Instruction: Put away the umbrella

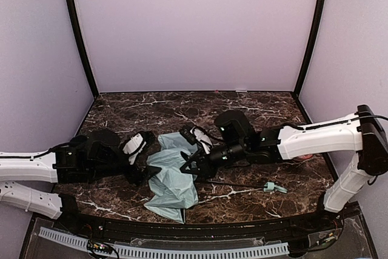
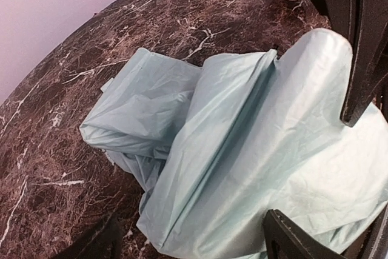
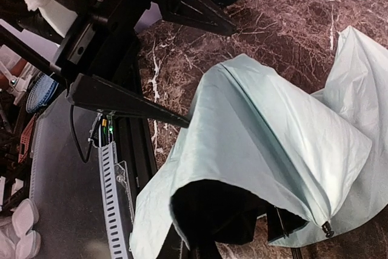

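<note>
My left gripper (image 1: 141, 161) is spread wide at center left of the top view. Its fingers (image 2: 357, 53) sit either side of the umbrella (image 1: 173, 183) canopy's edge, not squeezing it. The right gripper (image 1: 191, 163) is open, one fingertip at the edge of the crumpled mint fabric, so it isn't pinching any. The umbrella lies collapsed between the two on the marble table (image 1: 121, 110), with the shaft (image 1: 236, 184) and handle (image 1: 274, 187) trailing off lower right.
</note>
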{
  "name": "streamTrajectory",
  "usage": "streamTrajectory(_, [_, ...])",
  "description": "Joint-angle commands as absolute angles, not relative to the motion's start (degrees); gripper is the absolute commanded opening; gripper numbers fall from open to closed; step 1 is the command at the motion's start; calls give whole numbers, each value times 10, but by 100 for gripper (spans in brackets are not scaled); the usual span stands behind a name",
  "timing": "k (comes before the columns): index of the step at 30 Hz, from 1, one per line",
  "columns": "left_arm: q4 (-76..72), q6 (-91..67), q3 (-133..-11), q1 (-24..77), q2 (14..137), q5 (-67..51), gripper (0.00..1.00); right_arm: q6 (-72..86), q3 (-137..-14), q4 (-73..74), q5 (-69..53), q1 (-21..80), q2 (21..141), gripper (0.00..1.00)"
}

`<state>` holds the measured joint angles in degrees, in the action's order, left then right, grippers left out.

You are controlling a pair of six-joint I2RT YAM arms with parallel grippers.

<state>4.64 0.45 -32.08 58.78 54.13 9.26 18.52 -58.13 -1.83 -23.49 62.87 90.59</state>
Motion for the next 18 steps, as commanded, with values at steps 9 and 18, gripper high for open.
streamTrajectory(9, [-39, 58, -317, 617, 512, -48, 44, 246, -564, -177, -285, 553, 921, 0])
streamTrajectory(18, [-50, 99, -302, 637, 553, -30, 67, 251, -619, -208, -254, 544, 958, 0])
